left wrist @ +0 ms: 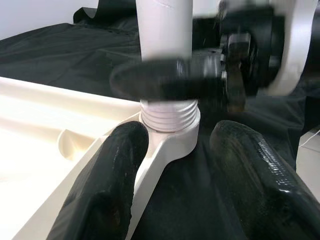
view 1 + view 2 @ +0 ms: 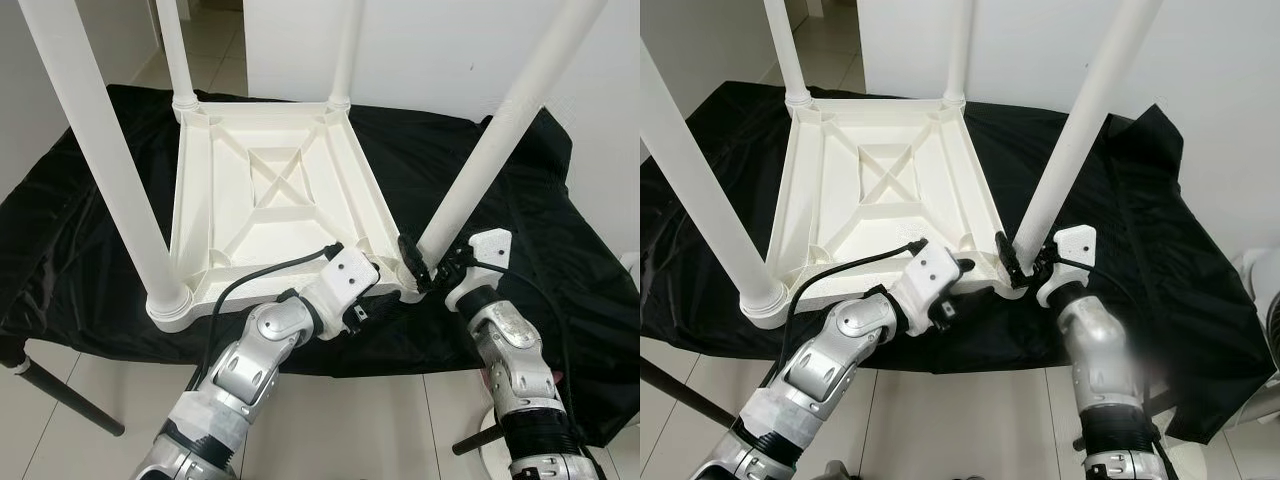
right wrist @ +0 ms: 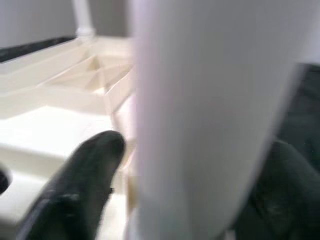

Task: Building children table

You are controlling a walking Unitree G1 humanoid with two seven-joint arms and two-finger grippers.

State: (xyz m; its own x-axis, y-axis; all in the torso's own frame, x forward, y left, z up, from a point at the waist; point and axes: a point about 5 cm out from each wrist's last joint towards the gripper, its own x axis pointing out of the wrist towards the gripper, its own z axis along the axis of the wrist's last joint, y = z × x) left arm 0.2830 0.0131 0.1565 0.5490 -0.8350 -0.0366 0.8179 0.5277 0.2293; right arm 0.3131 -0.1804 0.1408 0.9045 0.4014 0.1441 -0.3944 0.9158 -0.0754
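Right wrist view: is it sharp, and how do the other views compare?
Right wrist view: blurred, the white leg close and soft. Left wrist view: the threaded leg base sharp, the right hand smeared. Both eye views: evenly lit, sharp.

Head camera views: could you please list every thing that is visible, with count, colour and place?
Table top: one, white, lying upside down on the black cloth, ribbed underside up.
Table legs: four, white, one at each corner; the near-right leg leans, with screw thread showing above its corner socket in the left wrist view.
Black cloth: one, draped over the work surface.
Floor: pale tiles, in front of the cloth.
Left end effector: black fingers open on either side of the near-right corner socket.
Right end effector: black fingers open on either side of the base of the leaning leg.
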